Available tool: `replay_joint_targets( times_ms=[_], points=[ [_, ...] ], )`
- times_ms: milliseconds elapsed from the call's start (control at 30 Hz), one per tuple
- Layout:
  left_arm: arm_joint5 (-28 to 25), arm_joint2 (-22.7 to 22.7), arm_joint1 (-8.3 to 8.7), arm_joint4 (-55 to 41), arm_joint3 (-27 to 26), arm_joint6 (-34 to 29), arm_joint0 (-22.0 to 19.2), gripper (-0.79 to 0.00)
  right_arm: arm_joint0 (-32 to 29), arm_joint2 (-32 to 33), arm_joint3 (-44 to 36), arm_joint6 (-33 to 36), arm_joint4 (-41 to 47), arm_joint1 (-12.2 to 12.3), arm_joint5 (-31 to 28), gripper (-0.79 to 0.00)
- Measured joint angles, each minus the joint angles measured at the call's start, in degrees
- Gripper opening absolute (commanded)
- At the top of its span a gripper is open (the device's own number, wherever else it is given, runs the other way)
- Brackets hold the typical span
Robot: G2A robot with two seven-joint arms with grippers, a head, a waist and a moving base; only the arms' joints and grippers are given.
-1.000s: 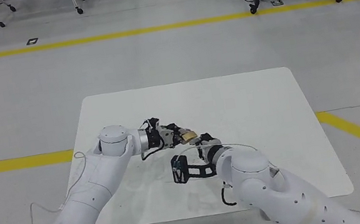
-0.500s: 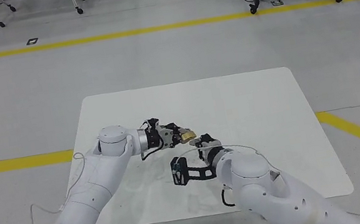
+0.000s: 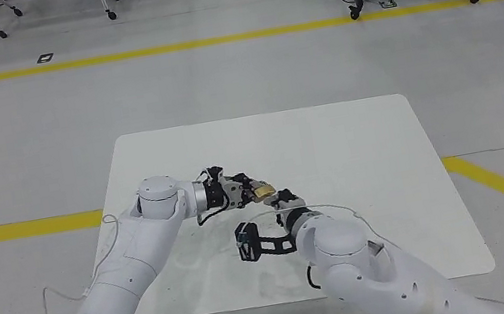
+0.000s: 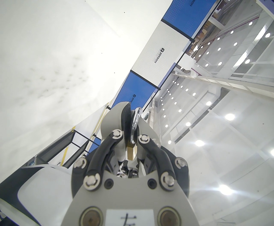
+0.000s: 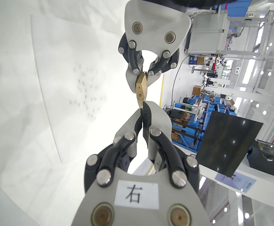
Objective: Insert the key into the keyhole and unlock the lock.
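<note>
Left pincer [image 5: 141,83] is clamped on the brass lock [image 5: 141,87], its two fingers pressed against the lock's sides so that the end with the keyhole [image 5: 140,96] sticks out past the fingertips. Facing it tip to tip, the right pincer [image 5: 143,109] is pressed together on the key [image 5: 140,104], a narrow brass piece that runs from its fingertips to the keyhole end of the lock; how far it sits in cannot be told. From the left wrist, the left pincer [image 4: 132,119] shows the lock [image 4: 131,151] as a brass block low between its fingers, with a silver metal part beyond it towards the tips. From above, the left pincer [image 3: 243,190], lock [image 3: 263,191] and right pincer [image 3: 283,199] stand in one line over the middle of the white desk [image 3: 360,138], towards its near side. Faint grey smudges [image 5: 85,92] mark the desk. Around it lies a grey floor [image 3: 27,146] crossed by yellow lines [image 3: 211,40].
</note>
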Motion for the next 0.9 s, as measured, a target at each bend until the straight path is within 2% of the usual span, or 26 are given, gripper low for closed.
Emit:
replay_joint_targets(
  times_ms=[300,900],
  points=[
    [0.5,-0.4,-0.05,0.2,-0.7,-0.2,0.4,-0.785,-0.2,-1.4,0.8,1.4,-2.8,-0.9,-0.1,-0.785],
    [0.9,-1.6,0.30,0.9,-2.4,-2.1,1.4,-0.785,0.6,-0.5,3.5,0.9,-1.8,-2.8,-0.6,-0.785]
  ],
)
